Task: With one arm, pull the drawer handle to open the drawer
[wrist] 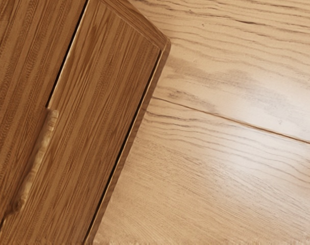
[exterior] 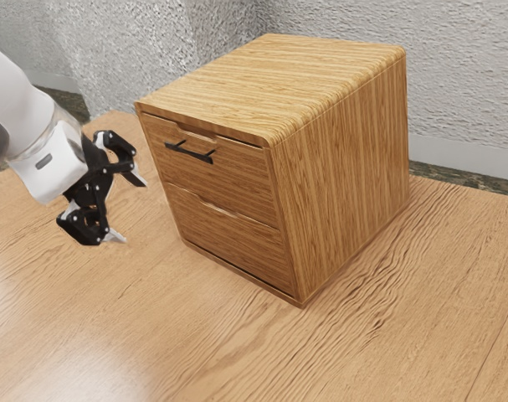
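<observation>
A wooden cabinet with two drawers stands on the wooden table. The upper drawer carries a thin black handle. The lower drawer has a wooden lip along its top edge. Both fronts sit flush with the cabinet. My gripper hovers at the exterior view's left of the cabinet front, a short gap from it and below handle height. It is open and holds nothing. The wrist view looks at the lower drawer front, its wooden lip handle and the table beside the cabinet's bottom corner.
The wooden table stretches wide in front of the cabinet and to the exterior view's right. A grey textured wall rises behind. The arm's white body enters from the exterior view's left.
</observation>
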`<action>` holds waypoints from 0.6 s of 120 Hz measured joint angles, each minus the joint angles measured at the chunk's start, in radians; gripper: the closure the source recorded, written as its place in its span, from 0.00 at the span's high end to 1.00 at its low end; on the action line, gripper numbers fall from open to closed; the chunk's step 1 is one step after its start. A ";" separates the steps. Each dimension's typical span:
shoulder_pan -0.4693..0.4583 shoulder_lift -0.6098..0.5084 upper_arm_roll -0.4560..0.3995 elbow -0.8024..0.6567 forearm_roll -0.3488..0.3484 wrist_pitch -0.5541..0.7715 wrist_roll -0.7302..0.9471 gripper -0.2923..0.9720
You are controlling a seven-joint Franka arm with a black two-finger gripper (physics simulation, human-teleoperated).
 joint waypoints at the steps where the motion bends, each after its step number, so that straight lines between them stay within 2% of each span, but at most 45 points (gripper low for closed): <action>1: -0.034 0.000 0.034 0.000 0.013 0.008 0.003 0.77; 6: -0.143 0.000 0.146 0.007 0.068 0.045 0.020 0.77; 15: -0.239 0.015 0.239 0.059 0.132 0.100 0.052 0.77; 22: -0.363 0.051 0.357 0.118 0.161 0.133 0.076 0.77; 27: -0.410 0.075 0.401 0.148 0.174 0.151 0.092 0.77; 49: -0.472 0.160 0.438 0.166 0.186 0.200 0.148 0.77; 72: -0.476 0.180 0.442 0.138 0.176 0.231 0.182 0.77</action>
